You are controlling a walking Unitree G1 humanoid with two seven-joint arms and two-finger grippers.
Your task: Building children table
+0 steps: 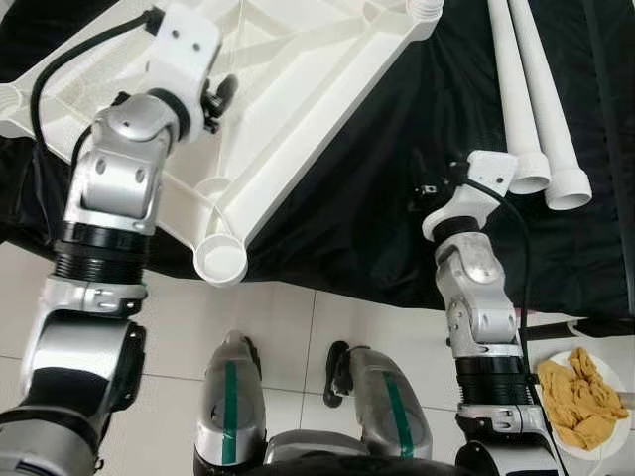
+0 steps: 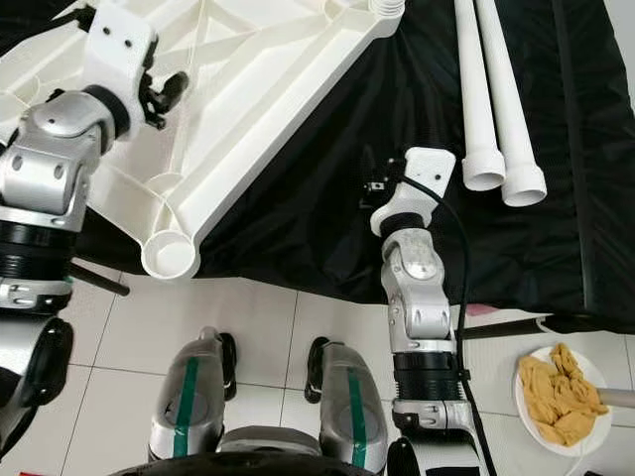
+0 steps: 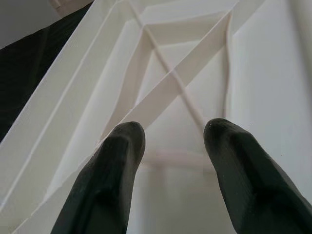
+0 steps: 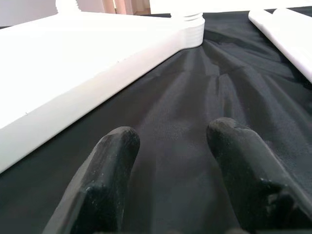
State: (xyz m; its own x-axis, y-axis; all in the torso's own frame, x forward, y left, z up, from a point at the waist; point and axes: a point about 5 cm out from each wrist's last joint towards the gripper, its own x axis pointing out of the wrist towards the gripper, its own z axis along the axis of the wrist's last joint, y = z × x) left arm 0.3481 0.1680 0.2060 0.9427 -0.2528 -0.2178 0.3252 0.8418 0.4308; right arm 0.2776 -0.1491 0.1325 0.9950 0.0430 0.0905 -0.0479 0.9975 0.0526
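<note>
A white plastic table top (image 1: 298, 89) lies upside down on a black cloth (image 1: 377, 198), ribs facing up, with a round leg socket (image 1: 221, 260) at its near corner. Two white tube legs (image 1: 526, 99) lie side by side on the cloth at the far right. My left gripper (image 3: 173, 134) hovers open just above the ribbed underside. My right gripper (image 4: 170, 134) is open and low over bare cloth, between the table top's edge (image 4: 97, 73) and the legs (image 4: 287, 29). Nothing is between either pair of fingers.
The cloth ends at a white tiled floor (image 1: 298, 317) where my feet (image 1: 367, 397) stand. A white plate (image 1: 571, 451) holding a crumpled yellow item sits on the floor at my right. A dark rod (image 2: 99, 281) pokes out from under the cloth at the left.
</note>
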